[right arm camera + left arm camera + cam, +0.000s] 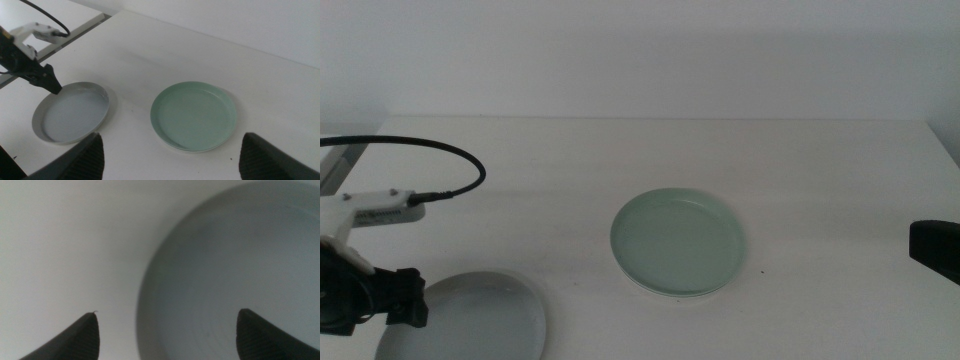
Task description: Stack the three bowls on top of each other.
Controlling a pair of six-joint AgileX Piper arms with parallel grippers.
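The pale green bowl point(680, 240) sits at the table's middle; it also shows in the right wrist view point(195, 115). A thin white edge point(660, 290) shows under its near rim, apparently the white bowl beneath it. The grey bowl point(470, 318) lies at the front left and shows in the right wrist view point(72, 114). My left gripper point(415, 310) is open at the grey bowl's left rim; in the left wrist view point(167, 332) its jaws stand one on each side of the rim point(142, 305). My right gripper point(177, 165) is open and empty, held above the table at the right point(935, 250).
The left arm's black cable point(450, 160) loops over the table's back left. The table's left edge point(85, 25) shows in the right wrist view. A white wall stands behind the table.
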